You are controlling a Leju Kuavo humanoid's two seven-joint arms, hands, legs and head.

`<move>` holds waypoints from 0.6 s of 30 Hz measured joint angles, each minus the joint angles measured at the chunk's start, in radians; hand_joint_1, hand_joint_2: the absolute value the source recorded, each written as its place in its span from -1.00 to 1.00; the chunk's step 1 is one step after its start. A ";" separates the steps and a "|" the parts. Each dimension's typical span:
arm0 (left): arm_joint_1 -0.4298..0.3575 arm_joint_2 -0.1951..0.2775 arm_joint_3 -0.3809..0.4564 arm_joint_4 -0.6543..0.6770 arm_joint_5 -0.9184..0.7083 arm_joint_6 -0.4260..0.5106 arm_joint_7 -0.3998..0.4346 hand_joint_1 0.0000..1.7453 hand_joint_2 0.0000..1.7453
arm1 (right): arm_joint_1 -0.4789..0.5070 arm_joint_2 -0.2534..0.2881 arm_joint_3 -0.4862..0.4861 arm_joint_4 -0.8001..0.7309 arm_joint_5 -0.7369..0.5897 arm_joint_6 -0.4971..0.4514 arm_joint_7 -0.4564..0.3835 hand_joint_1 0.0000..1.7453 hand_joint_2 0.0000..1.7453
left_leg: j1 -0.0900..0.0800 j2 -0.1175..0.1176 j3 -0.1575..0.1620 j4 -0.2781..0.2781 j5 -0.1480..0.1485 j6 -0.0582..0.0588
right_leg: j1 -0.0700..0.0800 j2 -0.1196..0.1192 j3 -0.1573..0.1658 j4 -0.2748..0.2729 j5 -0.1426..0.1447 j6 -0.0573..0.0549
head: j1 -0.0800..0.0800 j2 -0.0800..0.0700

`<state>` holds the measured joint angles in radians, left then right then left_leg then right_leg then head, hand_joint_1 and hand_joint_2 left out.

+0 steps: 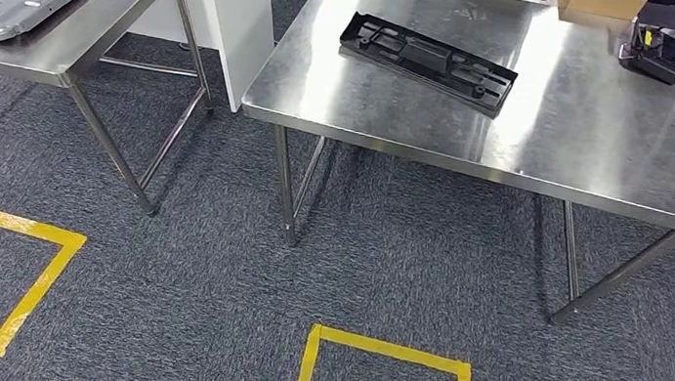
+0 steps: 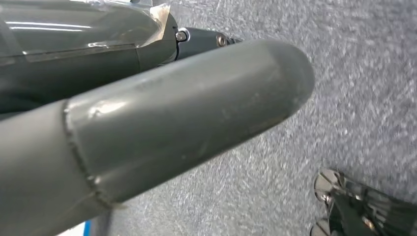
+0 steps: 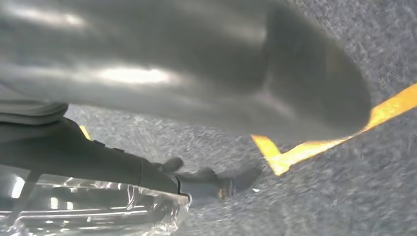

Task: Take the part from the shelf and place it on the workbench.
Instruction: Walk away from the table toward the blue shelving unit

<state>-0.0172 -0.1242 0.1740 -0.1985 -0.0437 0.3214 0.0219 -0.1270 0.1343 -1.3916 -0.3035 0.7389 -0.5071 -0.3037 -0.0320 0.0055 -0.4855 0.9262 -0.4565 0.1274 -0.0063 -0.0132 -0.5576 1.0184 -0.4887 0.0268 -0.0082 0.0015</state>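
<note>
The black part point(image 1: 426, 61), a long flat ribbed plastic moulding, lies flat on the steel bench point(image 1: 558, 131) ahead of me, set at a slant near the bench's far-left area and well clear of every edge. It rests on its broad face, which I judge is why it sits stable with nothing bracing it. Nothing of mine touches it.

My left hand point(image 2: 162, 132) hangs over the grey carpet point(image 1: 210, 233); the thumb is extended and nothing lies against it. My right hand point(image 3: 196, 83) likewise hangs over carpet near a strip of yellow tape point(image 3: 314, 147) (one side of a floor square, I judge). In both wrist views the fingers proper are largely hidden or blurred, so I cannot tell how far either hand is spread, though no object shows in either.

A small black device point(image 1: 659, 53) and a cardboard box point(image 1: 600, 0) stand at the bench's far right, well apart from the part. A grey metal panel point(image 1: 4, 1) lies on the neighbouring bench.

Judgement: placement looks complete.
</note>
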 joint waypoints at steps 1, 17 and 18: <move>-0.002 0.000 0.000 0.000 -0.001 -0.003 0.001 -1.00 -1.00 | 0.000 -0.003 0.000 -0.001 -0.002 -0.001 0.001 -1.00 -1.00 | 0.006 0.002 -0.006 -0.015 0.015 -0.004 | 0.000 0.003 -0.019 0.041 -0.034 -0.005 | 0.001 0.000; 0.003 -0.008 0.000 0.000 -0.017 -0.005 0.011 -1.00 -1.00 | -0.001 -0.008 0.001 -0.002 0.002 -0.002 0.022 -1.00 -1.00 | 0.055 0.003 -0.214 0.202 -0.055 -0.111 | -0.043 0.004 0.046 -0.001 -0.038 0.000 | -0.002 0.000; 0.003 -0.008 0.000 0.000 -0.017 -0.005 0.012 -1.00 -1.00 | -0.001 -0.008 0.002 -0.002 0.003 -0.002 0.024 -1.00 -1.00 | 0.054 0.002 -0.223 0.267 -0.111 -0.112 | -0.041 0.003 0.030 -0.001 -0.024 -0.004 | -0.003 0.000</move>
<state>-0.0146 -0.1324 0.1742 -0.1984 -0.0603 0.3162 0.0339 -0.1276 0.1264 -1.3899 -0.3058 0.7417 -0.5096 -0.2798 0.0223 0.0076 -0.7086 1.1935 -0.5673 0.0153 -0.0470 -0.0099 -0.5277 1.0173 -0.5130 0.0227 -0.0110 0.0019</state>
